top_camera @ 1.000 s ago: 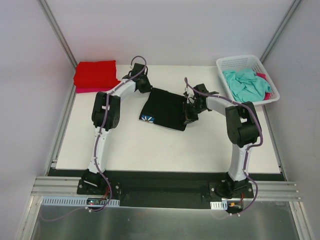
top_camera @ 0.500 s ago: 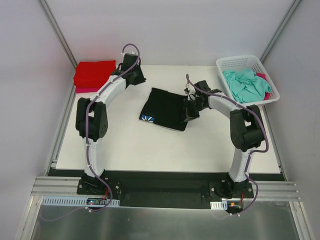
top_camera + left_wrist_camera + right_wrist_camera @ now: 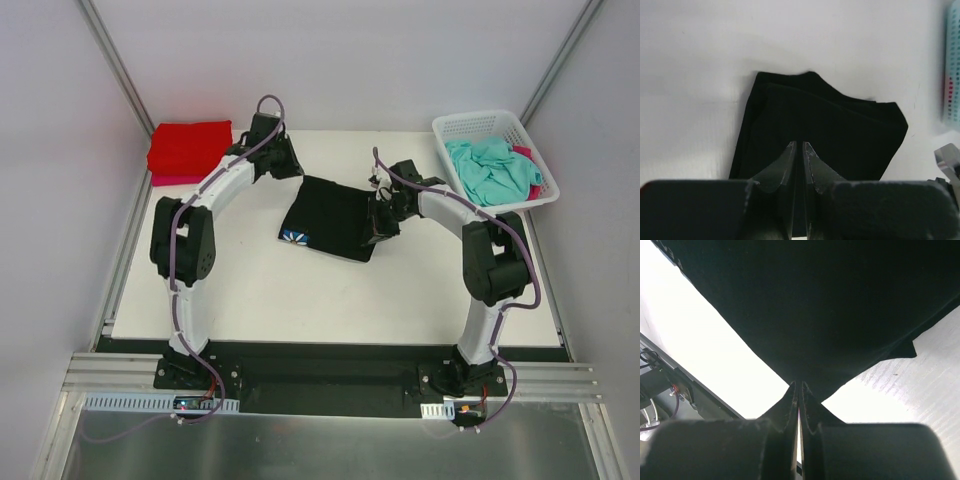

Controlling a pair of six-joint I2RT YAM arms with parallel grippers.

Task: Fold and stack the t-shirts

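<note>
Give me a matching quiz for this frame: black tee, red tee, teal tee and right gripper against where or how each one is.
Things:
1. black tee
2. red tee
3. teal tee
4. right gripper

Place or state:
A. crumpled in the white basket
B. folded, at the far-left corner of the table
C. shut above the edge of the black cloth
D. lying folded in the middle of the table

Pairs: 1-D, 2-B, 3-A, 4-C
</note>
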